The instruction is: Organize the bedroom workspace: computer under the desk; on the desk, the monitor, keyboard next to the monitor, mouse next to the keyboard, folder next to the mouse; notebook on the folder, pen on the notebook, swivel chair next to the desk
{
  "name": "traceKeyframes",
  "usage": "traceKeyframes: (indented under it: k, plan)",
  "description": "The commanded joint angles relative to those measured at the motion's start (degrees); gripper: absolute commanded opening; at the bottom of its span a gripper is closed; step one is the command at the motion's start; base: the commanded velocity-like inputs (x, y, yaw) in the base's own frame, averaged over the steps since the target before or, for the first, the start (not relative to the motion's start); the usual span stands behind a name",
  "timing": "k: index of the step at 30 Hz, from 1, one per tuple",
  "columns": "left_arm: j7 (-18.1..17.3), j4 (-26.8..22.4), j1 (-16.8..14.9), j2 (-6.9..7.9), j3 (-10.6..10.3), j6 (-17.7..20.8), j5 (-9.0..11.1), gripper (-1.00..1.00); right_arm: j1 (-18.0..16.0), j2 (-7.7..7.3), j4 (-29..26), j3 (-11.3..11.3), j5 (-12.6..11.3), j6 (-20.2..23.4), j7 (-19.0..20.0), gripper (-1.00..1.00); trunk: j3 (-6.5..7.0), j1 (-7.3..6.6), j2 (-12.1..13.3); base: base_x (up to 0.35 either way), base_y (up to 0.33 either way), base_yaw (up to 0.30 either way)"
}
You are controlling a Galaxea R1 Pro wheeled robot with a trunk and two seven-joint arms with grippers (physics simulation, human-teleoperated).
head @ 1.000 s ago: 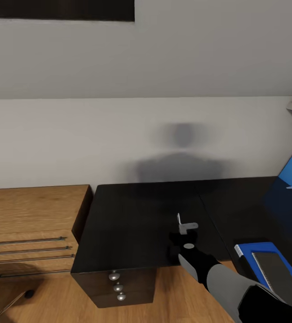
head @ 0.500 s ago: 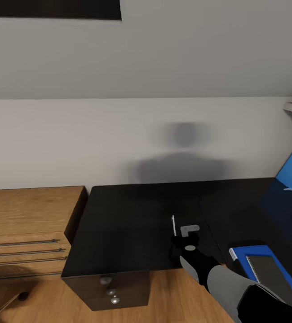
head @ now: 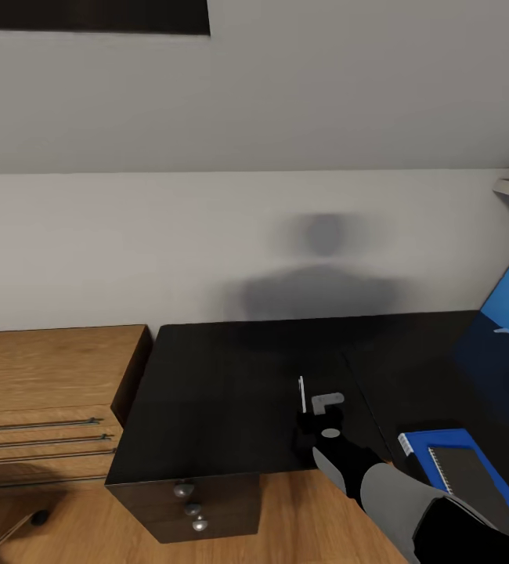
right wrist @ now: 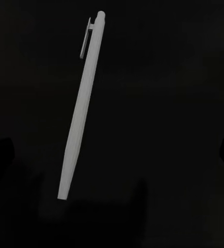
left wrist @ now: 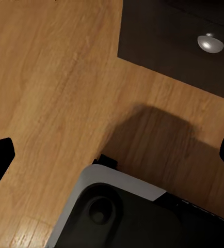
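Risk lies in the right gripper [head: 317, 401], jaws apart over the pen [right wrist: 81, 106] lying free on the desk [head: 231, 376], left of the folder [head: 419, 436], nudging it away while closing.

We find no legible text, label, brand, number or sign in any of the three views. In the head view, the glossy black desk [head: 231, 376] at centre, the blue folder [head: 423, 445] and the grey notebook [head: 466, 474] at lower right, and the oak drawers [head: 47, 415] at lower left all carry plain, unprinted surfaces. In the right wrist view, the pale pen [right wrist: 81, 108] running from upper centre to lower left bears no marking we can read. In the left wrist view, the wood floor [left wrist: 50, 93] is likewise unmarked.
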Motion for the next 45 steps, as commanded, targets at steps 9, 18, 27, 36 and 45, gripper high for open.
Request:
traceKeyframes:
  k: [9,18,27,36,45]
  plan:
    - [-1.26,4.66,-0.04,2.16,-0.45,-2.48,0.45,1.0,-0.06,0.11,0.04,0.54,-0.65,-0.26,-0.09,1.0,-0.08,0.01,-0.07,0.0,0.0,0.0]
    - [-3.44,6.36,-0.05,2.5,-0.22,-5.19,2.02,1.0,-0.06,0.07,-0.11,0.45,-0.7,-0.26,-0.08,1.0,-0.08,0.01,-0.07,0.0,0.0,0.0]
    - [-3.63,6.49,-0.05,2.42,-0.21,-5.48,3.89,1.0,-0.06,0.06,-0.25,0.37,-0.7,-0.26,-0.17,1.0,-0.08,0.01,-0.07,0.0,0.0,0.0]
    - [-3.65,6.5,-0.05,2.29,-0.26,-5.56,4.0,1.0,-0.06,0.09,-0.36,-0.63,-2.0,0.29,-0.18,1.0,-0.08,0.01,-0.07,0.0,0.0,0.0]
    - [-3.65,6.5,-0.05,2.22,-0.34,-5.56,3.94,1.0,-4.55,0.15,-3.42,-0.96,-3.2,9.56,-0.23,1.0,-0.08,0.01,-0.07,0.0,0.0,0.0]
